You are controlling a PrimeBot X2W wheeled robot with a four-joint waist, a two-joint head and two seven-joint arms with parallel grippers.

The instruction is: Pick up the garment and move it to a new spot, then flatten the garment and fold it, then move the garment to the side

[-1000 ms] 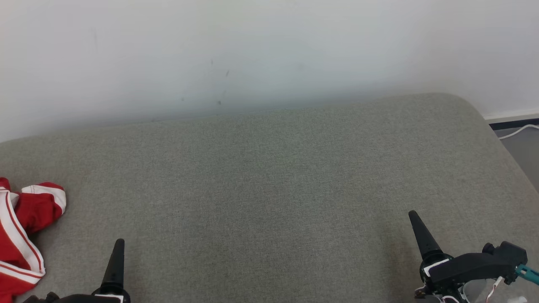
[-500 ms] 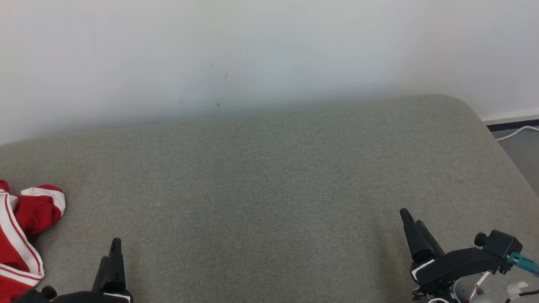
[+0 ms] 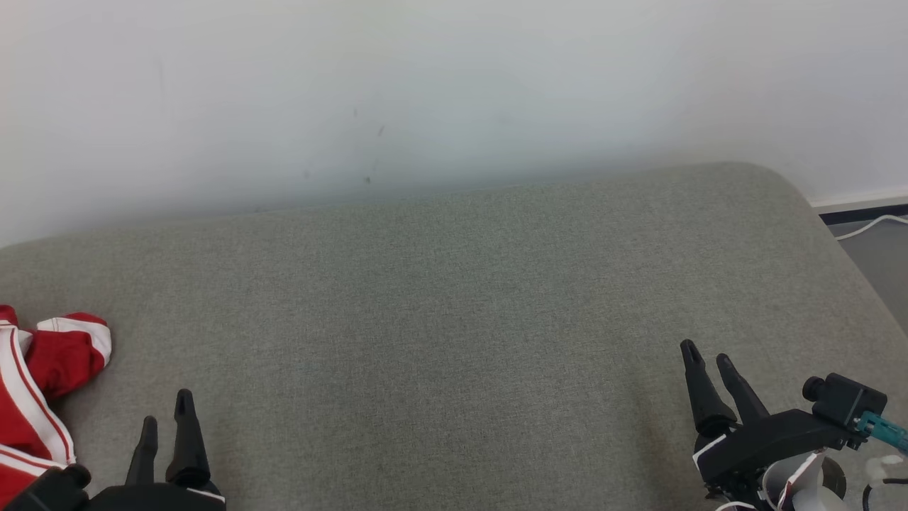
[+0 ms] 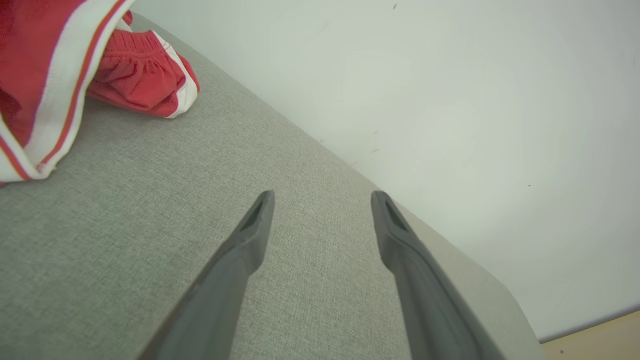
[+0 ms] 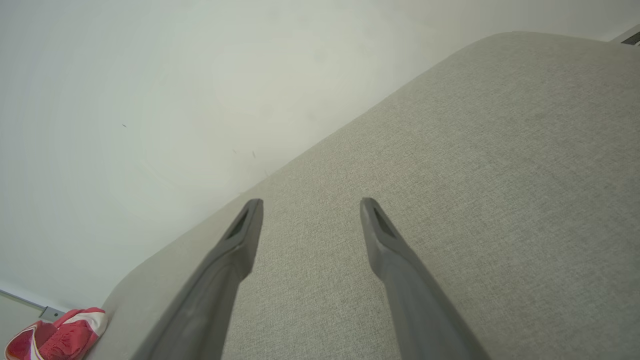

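Items seen from where I am standing:

1. Garment: red with white stripes, lying bunched at the far left of the cushion and running off the head view's left edge. It is resting on the fabric, with neither gripper touching it.

2. Left gripper: its two dark fingers are standing spread with nothing between them. They are pointing over bare fabric near the garment, to its right and clear of it. Whether the tips are touching the cushion, I cannot tell.

3. Right gripper: it is also spread and holding nothing. It is sitting toward the cushion's right end, well apart from the garment, with its fingers aiming at bare fabric.

4. Cushion: grey woven upholstery, broad and flat. It is curving down at a rounded right corner and backing against the wall.

5. Wall: white, showing a few small dark specks.

6. Cable: white, trailing across the grey floor beyond the cushion's right end.
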